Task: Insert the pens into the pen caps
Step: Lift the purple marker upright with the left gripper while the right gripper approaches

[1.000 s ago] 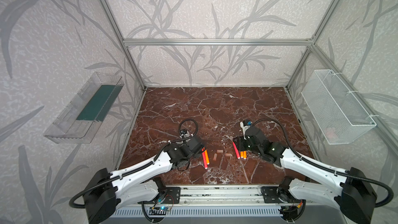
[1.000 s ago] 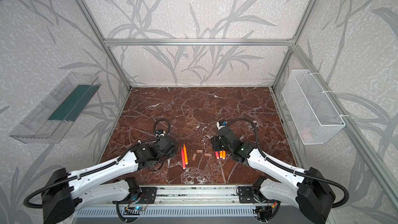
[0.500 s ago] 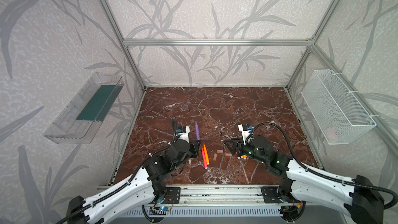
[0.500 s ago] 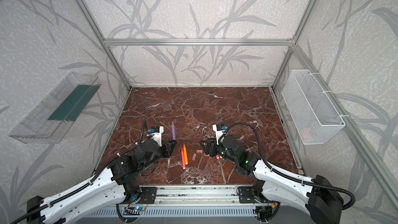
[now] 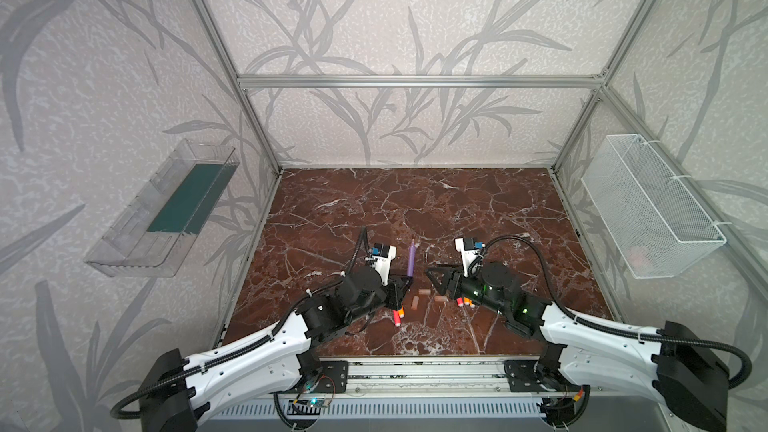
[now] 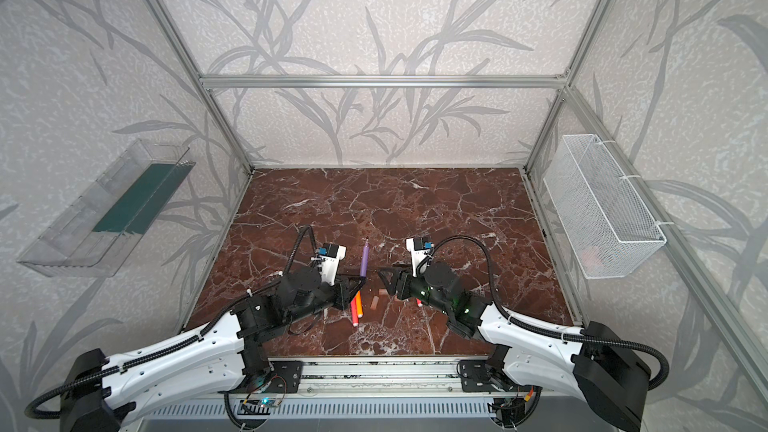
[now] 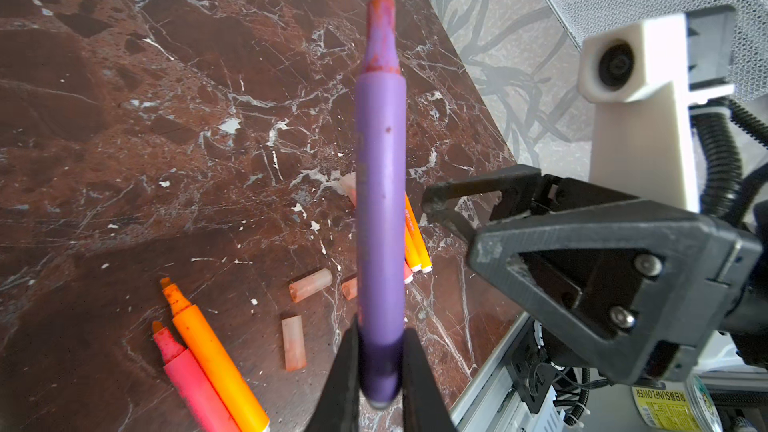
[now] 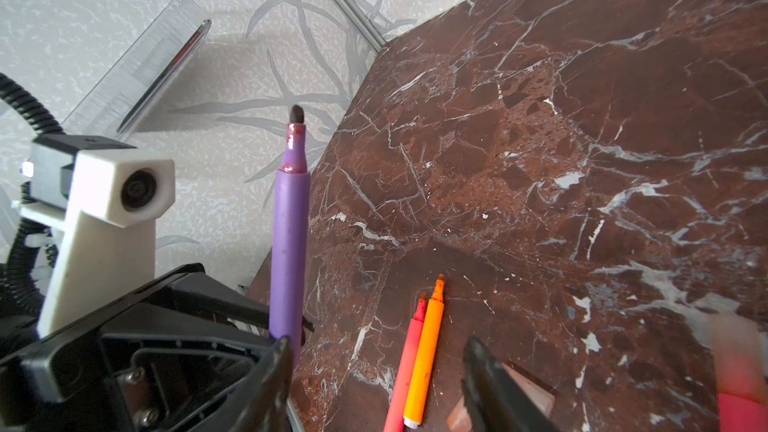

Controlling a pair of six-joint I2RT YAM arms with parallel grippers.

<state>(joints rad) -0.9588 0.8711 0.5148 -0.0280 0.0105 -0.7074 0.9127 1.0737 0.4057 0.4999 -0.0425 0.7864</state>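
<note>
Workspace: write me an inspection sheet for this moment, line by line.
Surface: brown marble tabletop.
Job's things: purple pen uncapped, held aloft; pink pen and orange pen lie side by side; more pens beneath the right arm; loose caps between the groups.
Clutter: nothing seen.
Grippers: left fingers shut on the purple pen's tail; right fingers open, empty.
Cables: black cables loop above the tabletop.
Surroundings: clear tray mounted left, wire basket mounted right.

A clear wall tray (image 5: 124, 251) (green inside) hangs left; a white mesh basket (image 5: 648, 209) right; marble tabletop (image 5: 415, 209) between.
</note>
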